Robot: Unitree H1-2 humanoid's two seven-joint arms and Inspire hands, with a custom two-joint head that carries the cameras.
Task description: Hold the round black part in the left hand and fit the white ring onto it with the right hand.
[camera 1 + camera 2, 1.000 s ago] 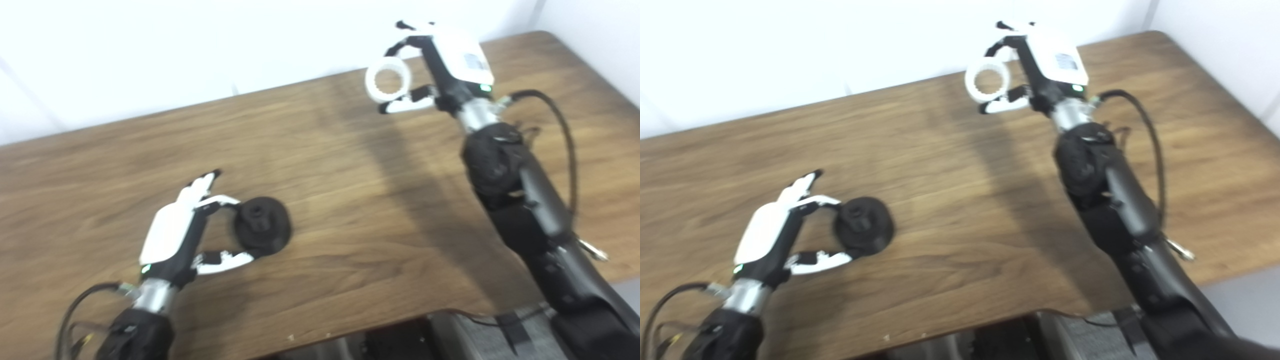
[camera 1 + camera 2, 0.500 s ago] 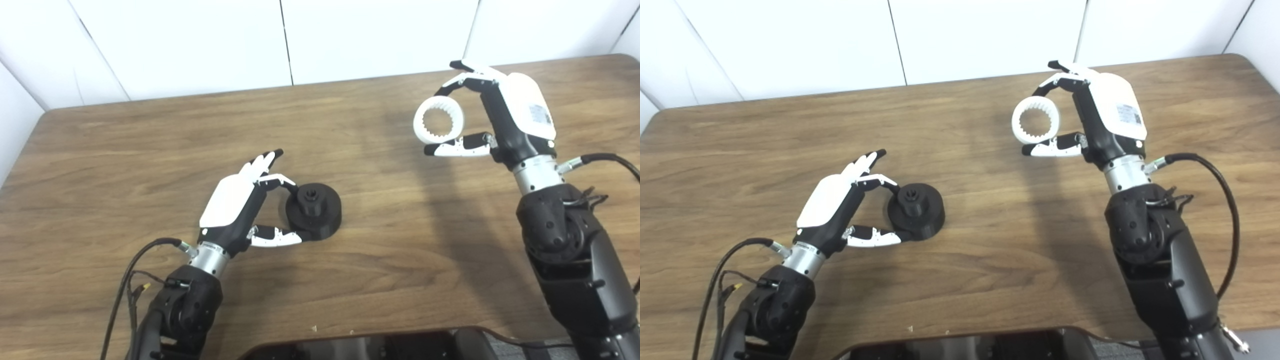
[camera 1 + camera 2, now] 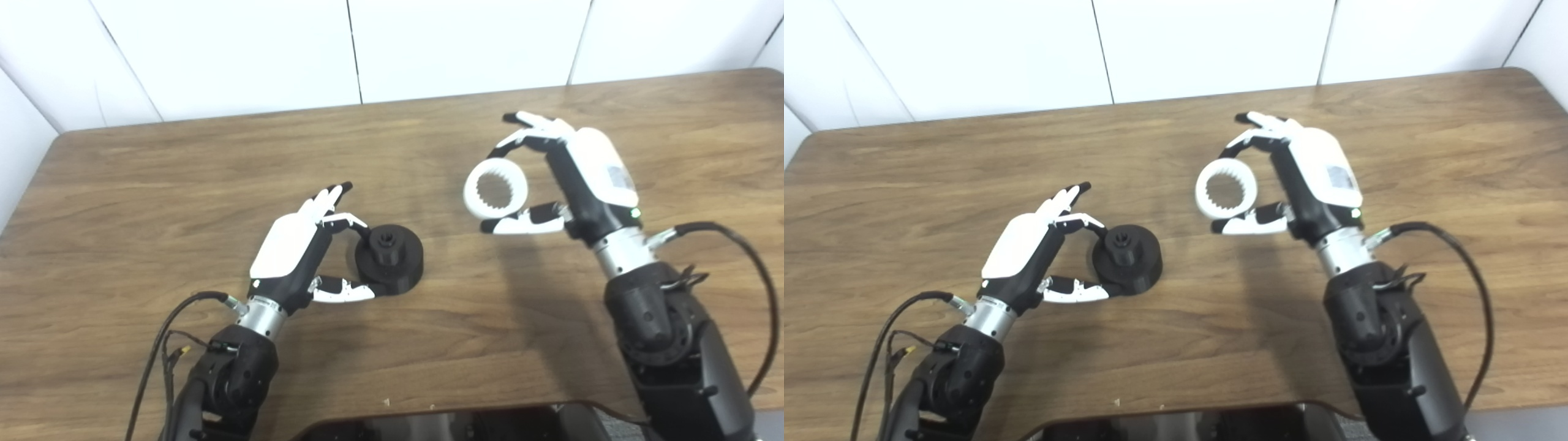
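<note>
Since half a second ago the right hand (image 3: pixel 572 177) has swung nearer and to the left, carrying the white ring (image 3: pixel 495 193) with it, so the gap to the black part has narrowed; the left hand has hardly shifted. That right hand holds the ring pinched between thumb and fingertips, above the wooden table (image 3: pixel 153 177), with the toothed bore facing roughly toward the camera.

The left hand (image 3: pixel 293 251) is curled around the left side of the round black part (image 3: pixel 390 260), thumb at its near edge and a fingertip at its far edge. They look to be touching it, though how firmly it is gripped I cannot tell. The part seems to sit on the table, its raised hub pointing up.

The ring lies to the right of and farther than the black part, clearly apart from it. Its axis is already roughly in line with the hub's upright axis, so it likely needs at most a small tilt correction as it comes across.

A small label on the back of the right hand is too blurred to read.
</note>
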